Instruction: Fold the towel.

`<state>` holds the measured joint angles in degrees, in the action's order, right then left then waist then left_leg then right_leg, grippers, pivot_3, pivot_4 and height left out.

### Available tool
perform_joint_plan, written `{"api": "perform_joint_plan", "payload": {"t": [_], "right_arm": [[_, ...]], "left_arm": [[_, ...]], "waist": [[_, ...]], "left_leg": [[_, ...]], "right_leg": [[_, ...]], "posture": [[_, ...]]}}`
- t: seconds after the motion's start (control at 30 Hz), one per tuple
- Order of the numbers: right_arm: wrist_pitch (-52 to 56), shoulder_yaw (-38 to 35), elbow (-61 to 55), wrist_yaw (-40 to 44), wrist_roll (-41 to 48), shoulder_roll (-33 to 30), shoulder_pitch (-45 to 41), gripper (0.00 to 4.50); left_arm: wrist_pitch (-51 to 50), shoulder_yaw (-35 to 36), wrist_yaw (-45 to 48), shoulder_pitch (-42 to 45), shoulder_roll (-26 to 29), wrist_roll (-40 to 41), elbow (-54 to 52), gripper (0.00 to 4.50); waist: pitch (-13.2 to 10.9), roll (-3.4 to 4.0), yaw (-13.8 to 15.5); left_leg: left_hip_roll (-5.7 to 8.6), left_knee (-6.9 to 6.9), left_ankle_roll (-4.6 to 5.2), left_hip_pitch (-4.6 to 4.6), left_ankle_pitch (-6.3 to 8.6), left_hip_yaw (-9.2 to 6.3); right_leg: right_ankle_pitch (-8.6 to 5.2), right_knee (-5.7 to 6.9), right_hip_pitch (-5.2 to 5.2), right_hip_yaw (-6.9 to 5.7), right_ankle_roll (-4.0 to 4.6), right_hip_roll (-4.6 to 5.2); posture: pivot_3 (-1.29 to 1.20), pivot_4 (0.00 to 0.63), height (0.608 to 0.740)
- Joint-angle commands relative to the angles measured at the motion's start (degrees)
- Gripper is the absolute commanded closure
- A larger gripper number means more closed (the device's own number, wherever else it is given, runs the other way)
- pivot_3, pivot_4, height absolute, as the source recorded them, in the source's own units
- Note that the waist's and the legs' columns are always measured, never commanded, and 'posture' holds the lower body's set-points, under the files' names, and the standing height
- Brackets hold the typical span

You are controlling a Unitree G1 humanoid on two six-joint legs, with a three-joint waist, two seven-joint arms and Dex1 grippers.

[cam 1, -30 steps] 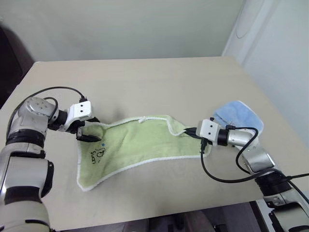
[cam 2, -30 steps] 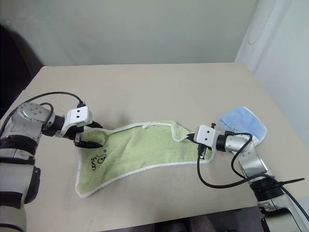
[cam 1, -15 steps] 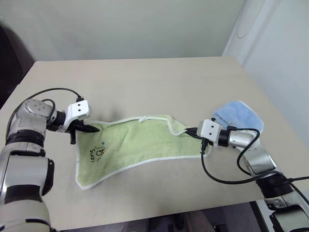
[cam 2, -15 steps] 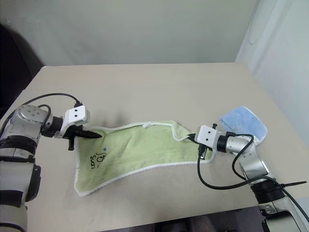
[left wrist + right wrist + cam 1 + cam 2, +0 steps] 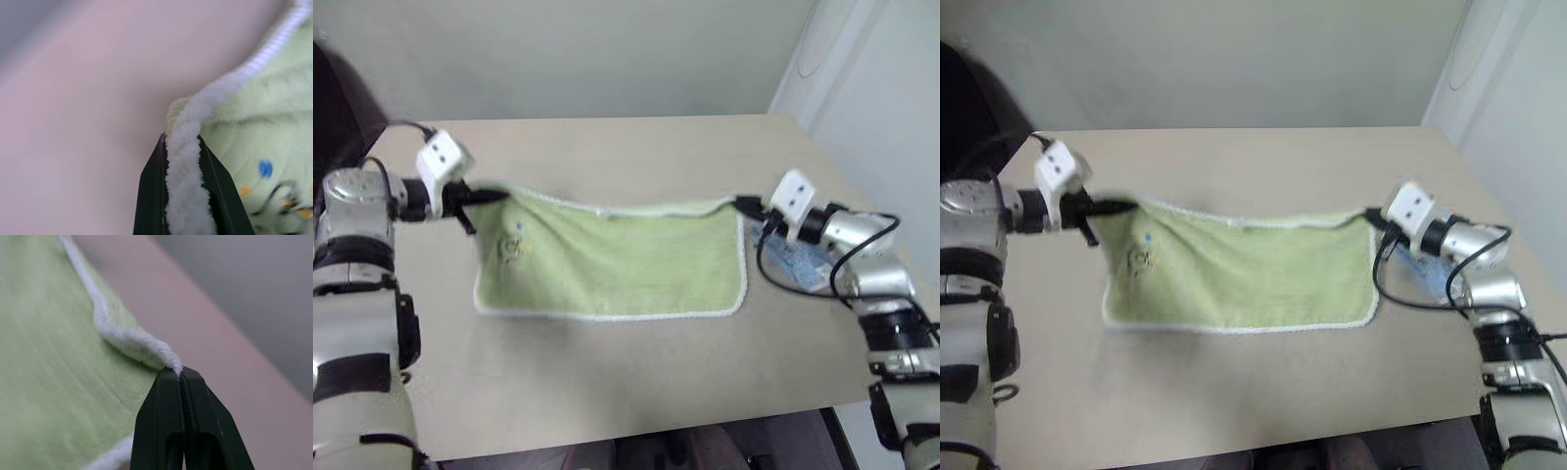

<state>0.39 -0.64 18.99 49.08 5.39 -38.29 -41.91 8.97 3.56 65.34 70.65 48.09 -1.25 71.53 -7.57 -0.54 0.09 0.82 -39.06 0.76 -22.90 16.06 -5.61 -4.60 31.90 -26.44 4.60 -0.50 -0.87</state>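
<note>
Both arms have risen and drawn apart since a second ago, so the towel (image 5: 612,259), which lay rumpled and slack on the bench (image 5: 636,372), now hangs stretched between them over the middle of the bench. The left gripper, which stood spread a second ago, has closed on cloth.

Nearest the bench's front edge, the towel's lower hem drapes onto the surface in a straight white line. Above it the green face rises to the taut upper hem. The left gripper (image 5: 182,147) pinches the white edging at the upper corner towards the bench's left edge, beside the small dark printed mark (image 5: 514,247). The right gripper (image 5: 179,377) is pressed together on the very tip of the opposite corner.

That right hold looks the weaker: only a sliver of edging sits between the jaws, so further pulling apart could tug the corner free and drop that side. Uneven lifting would likely skew the fold.

Behind the right arm, near the bench's right edge, lies a light blue cloth (image 5: 798,262). No container stands on the bench.
</note>
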Motion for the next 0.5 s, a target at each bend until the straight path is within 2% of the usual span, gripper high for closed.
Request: {"api": "perform_joint_plan", "payload": {"t": [0.03, 0.17, 0.27, 0.37, 0.5], "right_arm": [[-4.31, -1.83, 7.69, -3.15, -1.57, -0.87, -6.27, 4.5], [-8.17, -2.79, 15.0, -5.09, -2.38, -1.52, -12.98, 4.5], [-9.21, -4.4, 16.51, -5.67, -1.16, -2.33, -15.14, 4.5], [-7.62, -6.33, 13.08, -2.59, 2.4, -3.14, -13.26, 4.5], [0.14, -7.8, 2.82, 4.82, 9.66, -4.71, -5.47, 4.5]], "left_arm": [[0.32, 2.5, -8.96, 3.46, -1.88, 1.18, 0.23, 4.48], [0.97, 4.66, -14.09, 6.22, -3.23, 2.03, 0.54, 4.48], [1.95, 5.87, -14.06, 5.99, -2.35, 3.15, 0.28, 4.48], [0.65, 7.72, -8.47, 4.35, -0.68, 5.62, -0.36, 4.48], [-3.61, 8.79, 5.02, 0.23, 2.73, 8.93, -2.81, 4.48]], "waist": [[-0.03, 0.06, -0.09], [-0.07, 0.12, -0.14], [-0.08, 0.13, -0.35], [-0.09, 0.15, -0.36], [-0.08, 0.13, -0.39]], "left_leg": [[0.0, 0.01, 0.0, 0.02, 0.0, 0.0], [-0.01, 0.07, -0.01, 0.0, 0.0, 0.01], [0.0, 0.11, -0.01, -0.01, 0.0, 0.02], [0.01, 0.09, -0.01, 0.0, 0.0, 0.02], [0.04, 0.08, 0.0, 0.0, -0.01, 0.04]], "right_leg": [[0.01, 0.0, 0.0, 0.0, -0.04, 0.0], [0.11, -0.03, -0.06, 0.0, -0.18, 0.0], [0.17, -0.11, -0.07, 0.0, -0.2, -0.01], [0.18, -0.13, -0.05, 0.0, -0.19, -0.01], [0.19, -0.11, -0.02, 0.0, -0.18, -0.04]], "posture": [[0.0, 0.15, 0.74], [0.0, 0.15, 0.74], [0.0, 0.15, 0.74], [0.0, 0.15, 0.74], [0.0, 0.15, 0.74]]}}
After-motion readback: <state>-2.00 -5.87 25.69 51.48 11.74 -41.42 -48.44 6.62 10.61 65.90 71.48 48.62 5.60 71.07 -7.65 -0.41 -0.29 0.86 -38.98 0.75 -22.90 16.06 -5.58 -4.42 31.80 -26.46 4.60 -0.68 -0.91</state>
